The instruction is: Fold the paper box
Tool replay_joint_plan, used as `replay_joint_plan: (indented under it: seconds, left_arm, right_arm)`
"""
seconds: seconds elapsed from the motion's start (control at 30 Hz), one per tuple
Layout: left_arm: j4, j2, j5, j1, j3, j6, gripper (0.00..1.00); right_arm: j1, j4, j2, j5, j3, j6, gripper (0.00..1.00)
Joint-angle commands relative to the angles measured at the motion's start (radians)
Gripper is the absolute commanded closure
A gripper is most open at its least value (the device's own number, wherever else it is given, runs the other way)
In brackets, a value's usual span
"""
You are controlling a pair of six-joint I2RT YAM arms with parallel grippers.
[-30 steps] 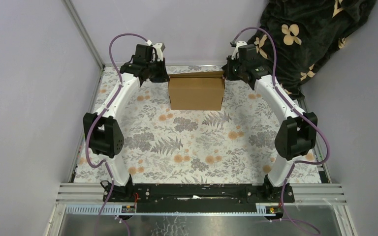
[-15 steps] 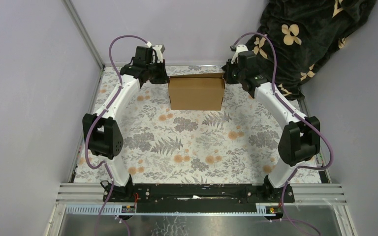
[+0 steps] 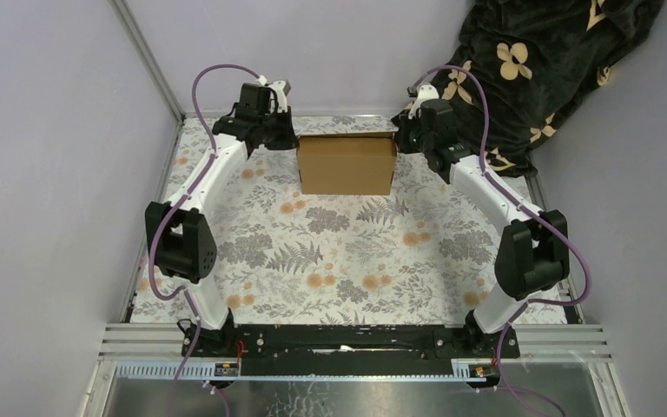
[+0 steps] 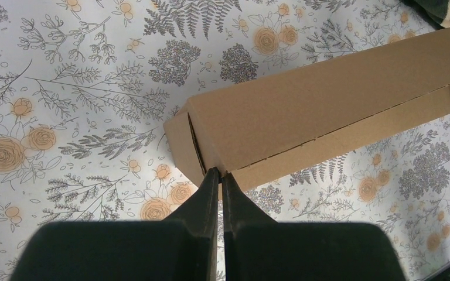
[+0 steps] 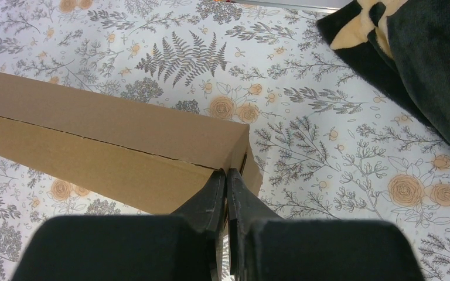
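The paper box (image 3: 346, 165) is plain brown cardboard, closed into a shallow rectangle at the far middle of the table. My left gripper (image 3: 288, 137) is at its far left corner and my right gripper (image 3: 402, 139) at its far right corner. In the left wrist view the box (image 4: 328, 99) runs up to the right, and the left gripper (image 4: 219, 171) is shut with its tips touching the top edge at the corner. In the right wrist view the box (image 5: 111, 146) lies to the left, and the right gripper (image 5: 226, 171) is shut with its tips against the corner. Nothing shows between either pair of fingers.
A black blanket with yellow flowers (image 3: 538, 69) hangs at the back right, close to the right arm; it also shows in the right wrist view (image 5: 422, 58). Grey walls and a metal post (image 3: 148, 61) bound the floral tablecloth (image 3: 330, 252).
The right wrist has shifted a little down at the box's right corner, and its elbow has swung outward. The left arm and the box have barely moved.
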Motion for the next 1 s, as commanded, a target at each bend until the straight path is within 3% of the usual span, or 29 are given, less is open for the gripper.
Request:
replay_joint_plan:
  seconds: [0.0, 0.57, 0.67, 0.77, 0.97]
  left_arm:
    - [-0.048, 0.019, 0.085, -0.065, -0.069, -0.055, 0.96]
    - [0.089, -0.058, 0.039, -0.08, -0.233, -0.131, 0.97]
    - [0.108, -0.065, 0.031, -0.081, -0.244, -0.138, 0.97]
    - [0.116, -0.07, 0.02, -0.082, -0.25, -0.141, 0.97]
    - [0.131, -0.08, 0.005, -0.082, -0.262, -0.144, 0.97]
  right_arm:
    - [0.075, -0.254, 0.074, -0.137, -0.103, 0.024, 1.0]
    - [0.075, -0.278, 0.063, -0.132, -0.163, 0.026, 1.0]
    - [0.076, -0.29, 0.051, -0.138, -0.162, 0.02, 0.87]
    - [0.075, -0.295, 0.02, -0.156, -0.168, 0.013, 0.66]
    - [0.075, -0.301, -0.022, -0.173, -0.165, 0.015, 0.61]
